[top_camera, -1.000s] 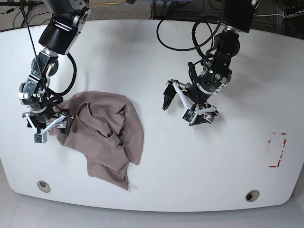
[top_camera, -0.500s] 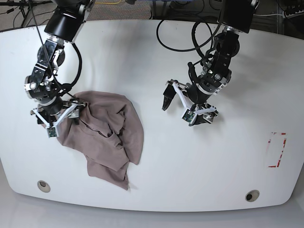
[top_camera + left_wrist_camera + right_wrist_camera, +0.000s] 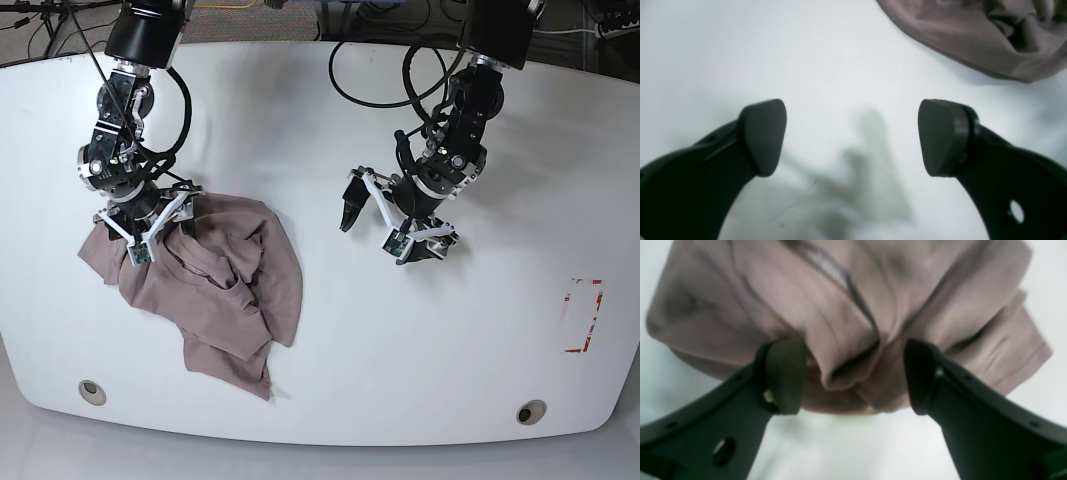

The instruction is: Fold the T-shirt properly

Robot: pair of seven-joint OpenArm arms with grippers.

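Note:
The mauve-brown T-shirt (image 3: 235, 295) lies crumpled on the left part of the white table (image 3: 330, 360). My right gripper (image 3: 152, 228) stands over its upper left part. In the right wrist view the right gripper (image 3: 853, 373) is open, with a raised fold of the T-shirt (image 3: 846, 323) between its two black fingers; I cannot tell whether they touch the cloth. My left gripper (image 3: 390, 232) hovers open over bare table at centre right. Its wrist view shows the left gripper (image 3: 851, 136) wide open and holding nothing, with the T-shirt (image 3: 973, 33) edge in the far upper right.
A red-outlined rectangle (image 3: 583, 315) is marked on the table at the right. Two round holes (image 3: 92, 390) (image 3: 531, 411) sit near the front edge. Black cables (image 3: 370, 90) hang behind the left arm at the back.
My right gripper has moved up and to the right, from the T-shirt's left edge onto its upper left part. A flap of cloth now shows left of it. The left arm has not moved.

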